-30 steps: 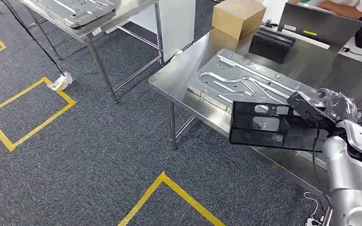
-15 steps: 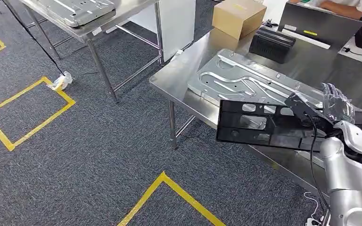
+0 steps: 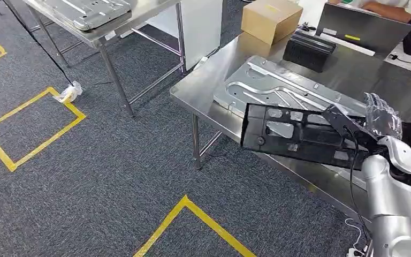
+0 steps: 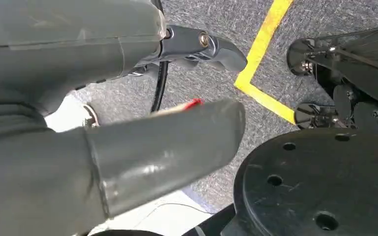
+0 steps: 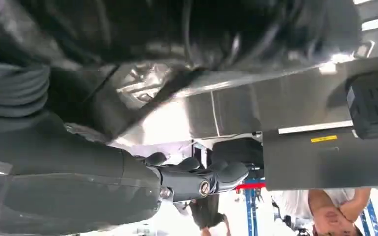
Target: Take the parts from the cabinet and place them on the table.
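Right hand (image 3: 381, 124), at the right edge of the head view, grips a flat black panel (image 3: 294, 134) by its right end. The panel juts out to the left, tilted, with its free end hanging over the steel worktop (image 3: 203, 85) in the centre right of the frame. It sits over the embossed metal plate (image 3: 278, 88) already lying there; whether it touches the plate cannot be told.

Left hand (image 4: 128, 137) hangs low over the carpet; its fingers hold nothing in the wrist view, thumb set apart from them.

Risks, as judged:
- Grip is at one end only, so the long overhang could lever the panel out of the fingers.
- If released here, the free end is above the worktop and the panel may drop onto the plate.
- Lowering here would set it on the plate, where it could slide or scrape.

Cardboard box (image 3: 270, 19) and black case (image 3: 309, 49) stand in the upper right, close together.
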